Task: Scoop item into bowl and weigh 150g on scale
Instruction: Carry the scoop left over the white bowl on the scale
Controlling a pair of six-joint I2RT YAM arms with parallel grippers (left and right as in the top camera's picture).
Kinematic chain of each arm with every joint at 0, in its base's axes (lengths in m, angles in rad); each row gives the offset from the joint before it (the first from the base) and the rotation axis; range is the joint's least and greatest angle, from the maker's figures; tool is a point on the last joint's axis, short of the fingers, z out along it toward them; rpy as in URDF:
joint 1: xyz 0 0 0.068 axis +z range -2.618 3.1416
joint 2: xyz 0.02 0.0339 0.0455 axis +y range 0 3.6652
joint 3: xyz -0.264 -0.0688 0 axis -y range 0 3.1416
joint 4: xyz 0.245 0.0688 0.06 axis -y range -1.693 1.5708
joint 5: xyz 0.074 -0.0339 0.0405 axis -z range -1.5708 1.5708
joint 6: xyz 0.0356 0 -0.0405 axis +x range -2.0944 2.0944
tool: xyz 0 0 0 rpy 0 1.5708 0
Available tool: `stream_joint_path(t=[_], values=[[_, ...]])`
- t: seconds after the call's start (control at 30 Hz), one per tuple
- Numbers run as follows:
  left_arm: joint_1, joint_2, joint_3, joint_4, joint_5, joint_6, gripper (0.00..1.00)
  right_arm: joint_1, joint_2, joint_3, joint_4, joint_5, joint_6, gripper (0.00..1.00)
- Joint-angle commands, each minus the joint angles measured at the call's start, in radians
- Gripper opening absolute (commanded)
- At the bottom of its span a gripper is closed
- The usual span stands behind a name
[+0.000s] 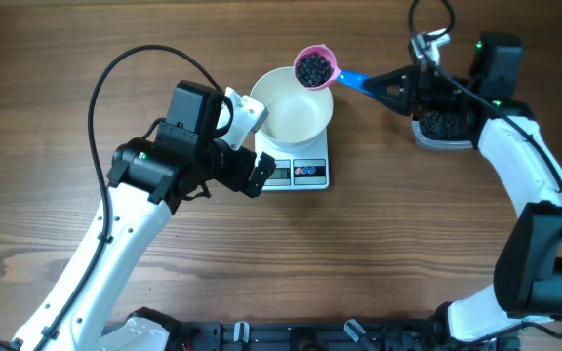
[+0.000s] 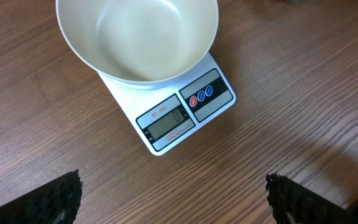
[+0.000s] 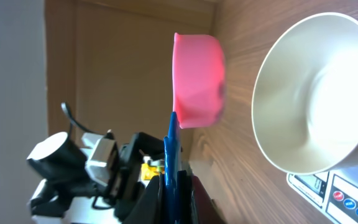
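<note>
right gripper [image 1: 386, 86] clamps the scoop handle [image 1: 354, 80], beads [image 1: 312, 68] poised over the far-right rim of the bowl [image 1: 283, 122]; left gripper [image 2: 174, 202] gapes empty.

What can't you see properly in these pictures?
- Beads in the scoop: right wrist view is side-on; the pink wall hides them.
- Tub of beads: overhead, the right pincer and arm cover most of it.
- Number on the scale: too small overhead, faint in the left wrist view.
- Left pincer: left wrist view, the bottom edge cuts off all but its fingertips.
</note>
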Motion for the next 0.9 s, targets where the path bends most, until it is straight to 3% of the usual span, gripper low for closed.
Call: stream_joint_path(t=[0.0, 0.43, 0.87], values=[[-0.005, -0.004, 0.016, 0.002, 0.016, 0.016, 1.0, 0.023, 0.011, 0.003, 0.009, 0.084, -0.084, 0.04], [-0.005, -0.003, 0.016, 0.002, 0.016, 0.016, 1.0, 0.114, 0.01, 0.003, -0.072, 0.387, -0.377, 0.04], [-0.005, -0.003, 0.016, 0.002, 0.016, 0.016, 1.0, 0.143, -0.046, 0.005, -0.132, 0.531, -0.531, 0.05]])
